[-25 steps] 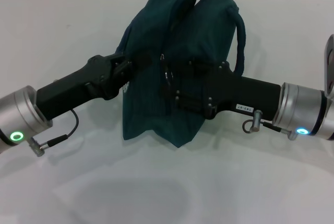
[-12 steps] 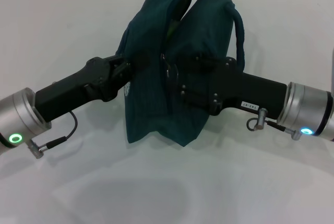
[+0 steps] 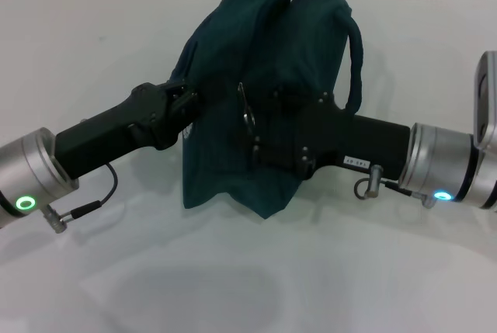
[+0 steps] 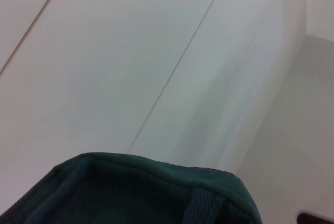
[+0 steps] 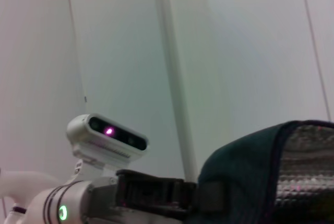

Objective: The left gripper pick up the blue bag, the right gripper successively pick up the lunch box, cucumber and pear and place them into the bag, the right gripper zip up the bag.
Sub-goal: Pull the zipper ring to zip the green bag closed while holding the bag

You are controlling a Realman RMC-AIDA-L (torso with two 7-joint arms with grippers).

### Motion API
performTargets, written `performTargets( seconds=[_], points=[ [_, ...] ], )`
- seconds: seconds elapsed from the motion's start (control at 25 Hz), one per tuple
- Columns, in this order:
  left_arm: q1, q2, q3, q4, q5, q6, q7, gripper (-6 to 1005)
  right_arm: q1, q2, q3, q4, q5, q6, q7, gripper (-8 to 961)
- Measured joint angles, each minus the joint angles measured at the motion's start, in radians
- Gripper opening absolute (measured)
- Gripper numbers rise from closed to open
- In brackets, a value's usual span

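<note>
I see the bag (image 3: 264,108) raised above the table (image 3: 248,286) at twelve o'clock. Left claw (image 3: 189,104) clamps its side; right claw (image 3: 252,127) grip undeterminable. Risk: fabric slipping, zip jamming.

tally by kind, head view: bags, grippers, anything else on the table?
Blue bag: 1
Grippers: 2, the left gripper at the bag's side, the right gripper against its front by the zipper pull
Lunch box, cucumber, pear: 0 visible
Total: 3
</note>
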Motion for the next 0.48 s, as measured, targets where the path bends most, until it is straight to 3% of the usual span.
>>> performTargets(
  seconds=[0.48],
  points=[
    [0.007,0.000,0.000,0.000,-0.002,0.000,0.000,47,-0.004,0.000,-0.036,-0.010,0.012,0.001,0.007,506]
  ],
)
